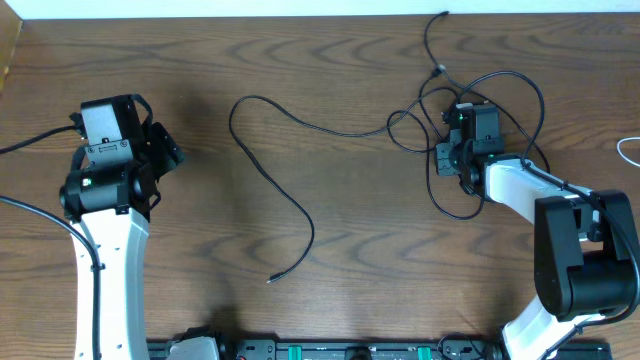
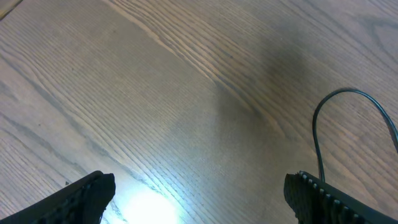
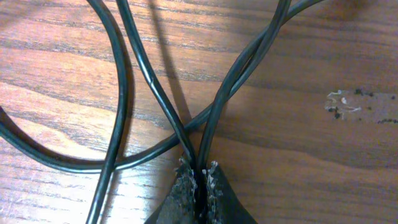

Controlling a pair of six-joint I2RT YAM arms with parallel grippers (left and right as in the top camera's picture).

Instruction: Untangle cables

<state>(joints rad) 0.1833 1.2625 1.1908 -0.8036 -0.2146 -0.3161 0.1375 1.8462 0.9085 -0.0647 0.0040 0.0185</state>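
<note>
A tangle of thin black cables lies at the back right of the table, with loops around my right gripper. One long black cable runs left from the tangle, loops, and ends in a small plug near the middle front. In the right wrist view my right gripper is shut on black cable strands that cross just ahead of the fingertips. My left gripper is open and empty above bare wood; a cable loop shows at its right.
A white cable end shows at the right table edge. Thicker black arm cables trail off the left side. The arm bases and a rail sit along the front edge.
</note>
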